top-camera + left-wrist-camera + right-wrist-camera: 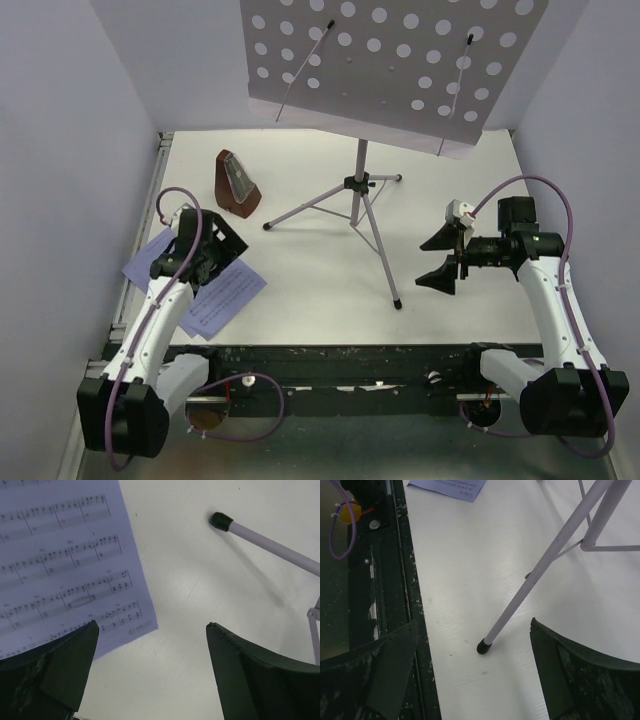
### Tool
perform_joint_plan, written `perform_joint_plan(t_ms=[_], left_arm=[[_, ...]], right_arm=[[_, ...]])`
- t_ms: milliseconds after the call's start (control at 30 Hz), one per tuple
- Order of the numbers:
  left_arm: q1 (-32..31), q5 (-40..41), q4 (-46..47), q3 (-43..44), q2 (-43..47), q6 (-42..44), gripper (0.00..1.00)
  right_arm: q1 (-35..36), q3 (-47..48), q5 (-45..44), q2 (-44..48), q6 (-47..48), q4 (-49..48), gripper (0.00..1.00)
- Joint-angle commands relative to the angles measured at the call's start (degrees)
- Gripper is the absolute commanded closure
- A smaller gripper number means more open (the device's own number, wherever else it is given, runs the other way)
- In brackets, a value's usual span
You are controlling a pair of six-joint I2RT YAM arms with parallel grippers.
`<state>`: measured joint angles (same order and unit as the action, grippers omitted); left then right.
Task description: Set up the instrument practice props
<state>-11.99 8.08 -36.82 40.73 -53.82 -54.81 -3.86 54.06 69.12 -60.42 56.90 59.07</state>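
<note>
Hovering above lavender printed sheet-music pages (pixel 65 555), left fingers (pixel 70 665) spread, empty; page corner under one finger. Right fingers (pixel 570 680) spread, empty. Likely step: grasping pages. Next: descend, pinch page edge, release.
</note>
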Motion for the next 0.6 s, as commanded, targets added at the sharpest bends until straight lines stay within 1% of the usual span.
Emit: perform_joint_plan(t_ms=[0,67,100,167,200,300,367,433,467,567], left_arm=[[13.2,-12.0,4.0,5.2,-4.6,23.9,0.01],[17.9,-10.6,0.8,8.1,-8.5,25.3,0.01],[20.5,-8.9,-1.4,9.2,-10.5,24.0,0.01],[24.5,-4.1,-5.4,9.3,-13.5,18.3,0.01],[27.0,-3.2,-6.2,8.0,-14.1,14.9,0.01],[32.8,-4.0,-3.3,1.7,-11.8,9.8,0.01],[35.2,-2.6,-1.9,-0.2,-9.4,8.3,0.01],[35.7,2.3,-2.8,0.7,-8.8,8.5,0.01],[35.7,3.8,-3.3,1.4,-9.5,8.8,0.01],[36.3,4.9,-3.8,2.9,-13.2,10.4,0.01]], right_arm=[[-0.3,1.6,2.5,0.0,1.7,2.0,0.0],[-0.4,1.8,2.7,0.1,1.8,2.2,0.0],[-0.3,1.7,2.7,0.1,1.9,2.3,0.0],[-0.3,1.7,2.5,0.5,1.9,2.2,0.0],[-0.3,1.7,2.5,0.6,2.0,2.3,0.0],[-0.4,1.8,2.5,0.3,2.1,2.5,0.0],[-0.4,1.9,2.8,0.2,2.2,2.6,0.0],[-0.4,1.9,2.9,0.0,2.2,2.7,0.0],[-0.3,2.0,3.0,0.0,2.3,2.9,0.0],[-0.3,2.2,2.9,-0.6,2.8,3.3,0.0]])
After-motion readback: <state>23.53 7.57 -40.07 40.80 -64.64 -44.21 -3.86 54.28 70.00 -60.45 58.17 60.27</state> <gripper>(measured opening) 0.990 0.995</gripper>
